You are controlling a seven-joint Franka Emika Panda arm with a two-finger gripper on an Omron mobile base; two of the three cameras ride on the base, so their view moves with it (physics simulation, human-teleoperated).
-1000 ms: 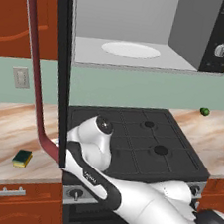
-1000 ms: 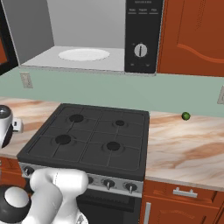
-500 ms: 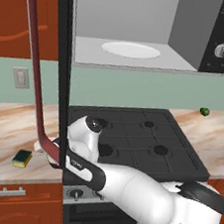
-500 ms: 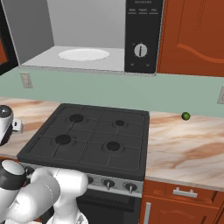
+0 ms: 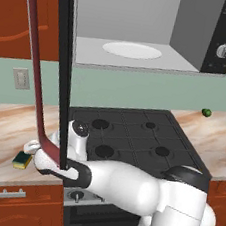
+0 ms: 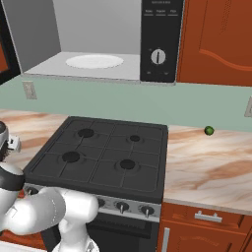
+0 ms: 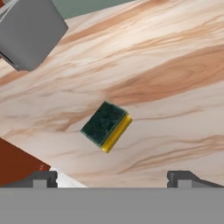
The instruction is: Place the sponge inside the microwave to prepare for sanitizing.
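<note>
While the sponge waits: the sponge lies flat on the marble counter, green side up, near the front edge and left of the stove. Nothing touches it.
Gripper: the gripper hangs to the right of the sponge. Its two finger tips stand wide apart and hold nothing.
Done so far: the microwave door is swung wide open, so the way in is free.
Left to do: I think the grab comes next. Then the sponge must go up high and into the microwave.
Inside the microwave: just a white round plate on the grey floor. No sponge is in there yet.
Far off: a tiny green ball sits on the counter, well away on the right.
</note>
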